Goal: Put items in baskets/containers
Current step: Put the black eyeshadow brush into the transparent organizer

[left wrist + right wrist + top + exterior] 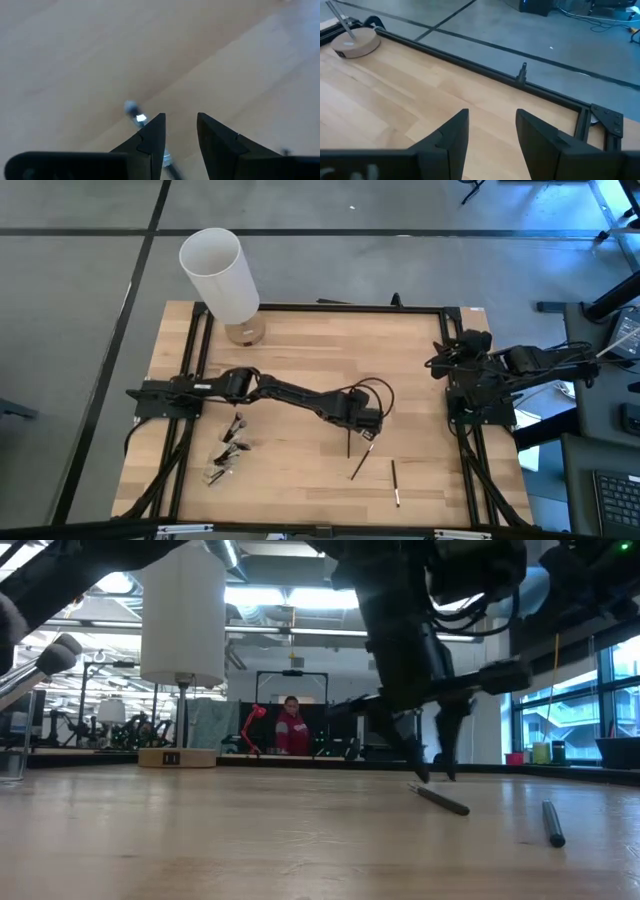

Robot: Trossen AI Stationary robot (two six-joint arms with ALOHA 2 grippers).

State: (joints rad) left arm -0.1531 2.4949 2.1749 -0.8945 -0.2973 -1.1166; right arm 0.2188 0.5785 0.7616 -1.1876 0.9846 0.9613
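Observation:
My left gripper (368,427) hangs open over the middle of the table, its fingers pointing down just above the wood (432,768). A thin dark brush (349,443) lies just on its near side. In the left wrist view a brush with a silvery ferrule (136,113) runs beside and under one finger (152,137); nothing lies in the gap. One more brush lies nearer the front edge. A cluster of brushes with glints of clear plastic (225,452) lies at the front left. My right gripper (492,131) is open and empty at the table's right edge.
A lamp with a white shade (220,275) and a round wooden base stands at the far left corner. A black frame (350,308) runs along the table's edges. A person (292,728) stands in the room beyond the table.

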